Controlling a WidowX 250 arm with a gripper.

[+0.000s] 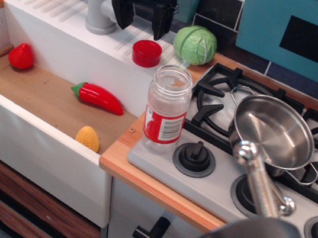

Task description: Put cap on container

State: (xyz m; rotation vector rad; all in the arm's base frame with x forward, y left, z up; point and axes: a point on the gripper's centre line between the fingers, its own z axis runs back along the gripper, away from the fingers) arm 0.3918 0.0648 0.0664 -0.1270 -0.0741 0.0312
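Observation:
The cap (pixel 146 53) is a small round red lid lying flat on the white drainboard behind the sink. The container (pixel 166 108) is a clear spice jar with a red-and-white label, standing upright and uncapped on the front left corner of the toy stove. My gripper (pixel 141 23) is black, hangs above and just behind the cap, and its two fingers are spread apart with nothing between them. It does not touch the cap.
A green cabbage (pixel 195 44) sits right of the cap. A steel saucepan (pixel 273 133) stands on the burner right of the jar. In the sink (pixel 43 93) lie a red strawberry toy (pixel 21 56), a red chili (pixel 98 97) and a corn piece (pixel 88 138). A grey faucet (pixel 100 2) stands left of the gripper.

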